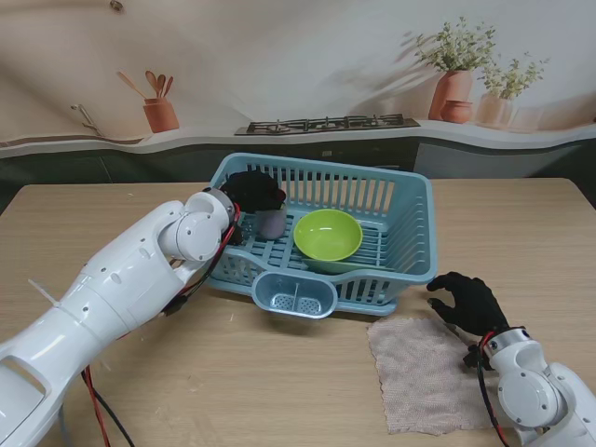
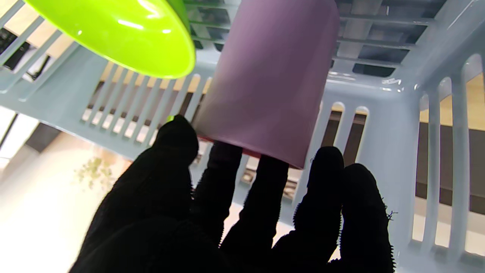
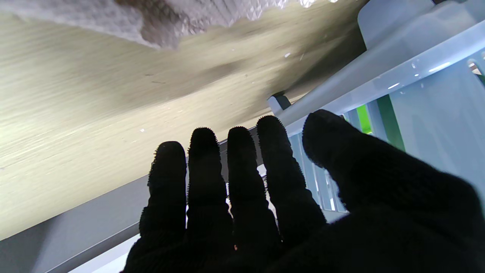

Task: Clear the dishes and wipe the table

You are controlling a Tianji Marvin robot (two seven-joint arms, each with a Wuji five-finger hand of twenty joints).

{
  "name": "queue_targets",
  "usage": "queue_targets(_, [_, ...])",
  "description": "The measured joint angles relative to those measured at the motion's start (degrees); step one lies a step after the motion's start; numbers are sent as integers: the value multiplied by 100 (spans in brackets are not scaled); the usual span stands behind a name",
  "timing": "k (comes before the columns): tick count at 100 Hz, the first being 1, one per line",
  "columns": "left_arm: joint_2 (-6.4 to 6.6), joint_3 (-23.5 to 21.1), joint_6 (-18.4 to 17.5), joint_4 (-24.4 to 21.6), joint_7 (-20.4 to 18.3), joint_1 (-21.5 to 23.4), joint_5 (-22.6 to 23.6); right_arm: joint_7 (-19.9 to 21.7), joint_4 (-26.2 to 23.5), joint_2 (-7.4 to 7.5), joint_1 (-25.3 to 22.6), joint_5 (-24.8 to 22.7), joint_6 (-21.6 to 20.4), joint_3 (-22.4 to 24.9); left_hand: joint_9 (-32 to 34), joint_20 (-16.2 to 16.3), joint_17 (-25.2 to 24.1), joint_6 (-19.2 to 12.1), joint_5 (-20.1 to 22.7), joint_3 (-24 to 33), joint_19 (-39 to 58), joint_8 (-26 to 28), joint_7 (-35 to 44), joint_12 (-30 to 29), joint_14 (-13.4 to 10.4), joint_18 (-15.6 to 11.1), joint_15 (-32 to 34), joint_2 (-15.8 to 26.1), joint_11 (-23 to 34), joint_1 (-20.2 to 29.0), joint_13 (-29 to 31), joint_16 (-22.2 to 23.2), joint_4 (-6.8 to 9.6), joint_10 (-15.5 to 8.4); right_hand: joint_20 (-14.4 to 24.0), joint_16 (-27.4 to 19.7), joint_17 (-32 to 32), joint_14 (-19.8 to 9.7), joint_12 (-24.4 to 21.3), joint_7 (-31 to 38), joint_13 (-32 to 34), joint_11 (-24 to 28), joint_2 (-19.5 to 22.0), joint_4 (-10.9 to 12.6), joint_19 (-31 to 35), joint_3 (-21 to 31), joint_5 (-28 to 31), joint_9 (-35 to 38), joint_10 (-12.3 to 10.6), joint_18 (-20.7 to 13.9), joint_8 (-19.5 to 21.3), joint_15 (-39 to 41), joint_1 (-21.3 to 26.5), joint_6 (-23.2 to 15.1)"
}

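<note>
A blue dish basket (image 1: pixel 321 166) stands mid-table with a lime green bowl (image 1: pixel 328 233) leaning inside it. A purple cup (image 1: pixel 272 223) stands in the basket's left part beside the bowl. My left hand (image 1: pixel 253 191) is over the basket's left rim, its fingers straight and apart. In the left wrist view its fingertips (image 2: pixel 326 163) sit at the rim of the cup (image 2: pixel 269 83), not wrapped around it, with the bowl (image 2: pixel 113 34) alongside. My right hand (image 1: pixel 468 303) hovers open by the basket's right front corner, over the far edge of a beige cloth (image 1: pixel 424 372).
A small utensil holder (image 1: pixel 294 294) hangs on the basket's front wall. The cloth (image 3: pixel 159 19) lies flat on the wooden table (image 3: pixel 94 106) at the front right. The basket wall (image 3: pixel 416 94) is close beside my right hand (image 3: pixel 284 212). A counter with pots runs behind the table.
</note>
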Motion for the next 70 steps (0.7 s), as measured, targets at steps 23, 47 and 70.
queue_targets(23, [15,-2,-52,-5,-31,-4,21,-3,19,0,15,-6,-1,-7,-72,-81,-69,141,79,572,0,277,-1,-19,0,-24,-66,0,-36,-658,-67,-2,0,0,0,0,0,0,0,0,0,0,0,0,0,0,0,0,0,0,0,0,0,0])
queue_targets(47, [9,-62,-162,-1,62,10,-14,-4,23,0,18,-9,-3,-7,-300,-127,-115,193,77,712,-5,321,78,-19,-20,-97,-87,0,-39,-815,-175,-11,0,0,0,0,0,0,0,0,0,0,0,0,0,0,0,0,0,0,0,0,0,0])
queue_targets(70, [17,-256,-343,-84,96,102,-52,-4,25,0,21,-9,-12,-7,-445,-143,-238,188,-64,714,-55,300,-80,-20,-81,-239,-154,7,-51,-959,-431,-66,0,0,0,0,0,0,0,0,0,0,0,0,0,0,0,0,0,0,0,0,0,0])
